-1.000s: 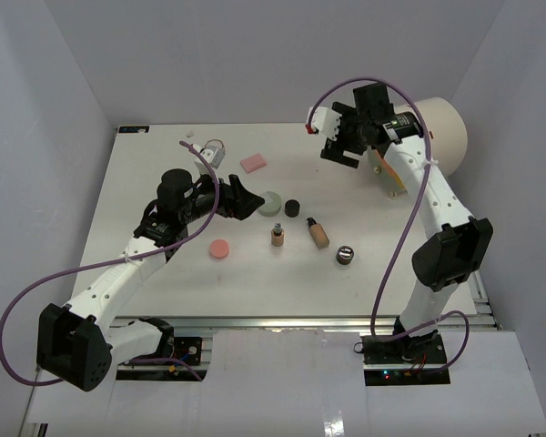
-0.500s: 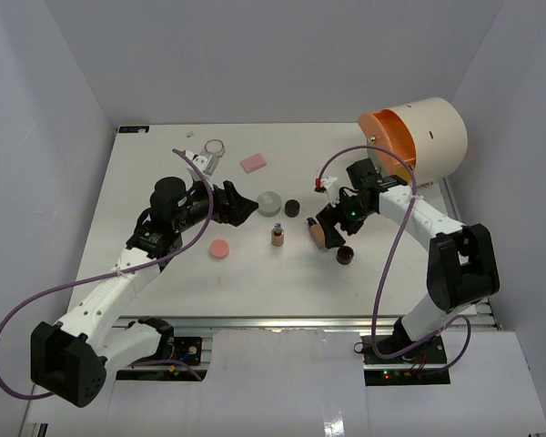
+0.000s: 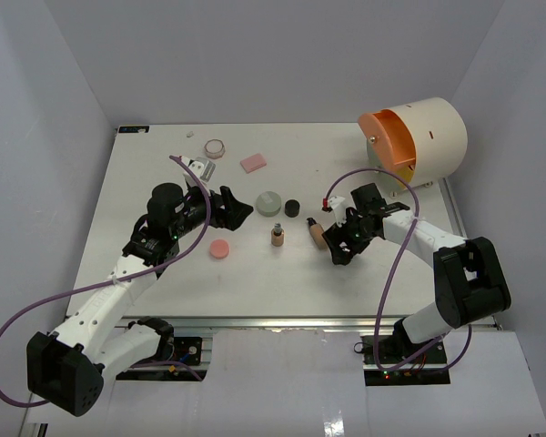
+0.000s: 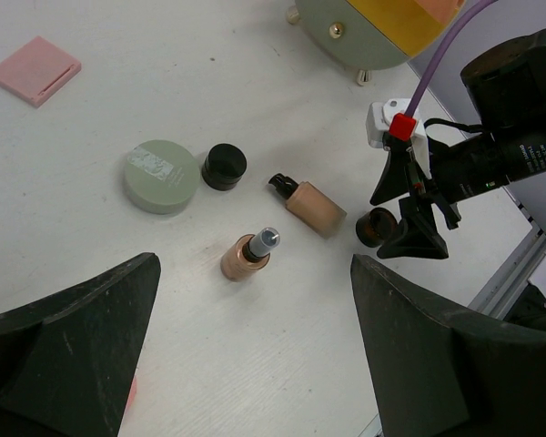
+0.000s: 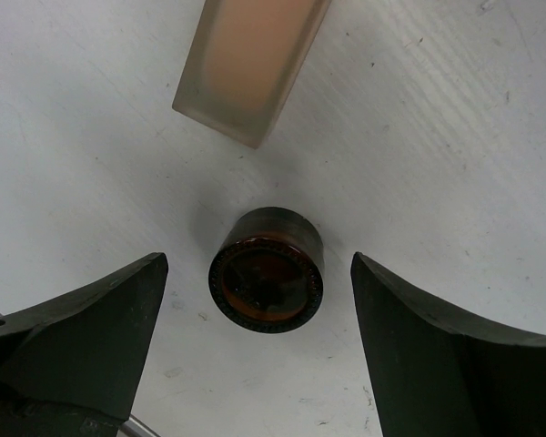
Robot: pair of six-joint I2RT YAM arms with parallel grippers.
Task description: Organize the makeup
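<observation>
The makeup lies mid-table: a grey-green compact (image 3: 269,202), a black compact (image 3: 293,208), a tiny brown bottle (image 3: 278,237), a beige tube (image 3: 318,233), a pink disc (image 3: 218,248), a pink pad (image 3: 253,163) and a small round jar (image 3: 215,147) at the back. My right gripper (image 3: 342,248) is open and low over the table, its jaws either side of a dark brown jar (image 5: 266,270), not touching it; the beige tube (image 5: 250,64) lies just beyond. My left gripper (image 3: 240,206) is open and empty above the table, left of the grey-green compact (image 4: 162,175) and the bottle (image 4: 248,257).
The large cream drum-shaped case (image 3: 426,137) with its orange front (image 3: 389,137) stands at the back right, also in the left wrist view (image 4: 382,27). A small white part (image 3: 203,168) lies at the back left. The table's near edge (image 3: 291,319) runs before the arms.
My right arm has swung down from in front of the case to the table and now straddles the brown jar. My left gripper has drawn back slightly to the left.
</observation>
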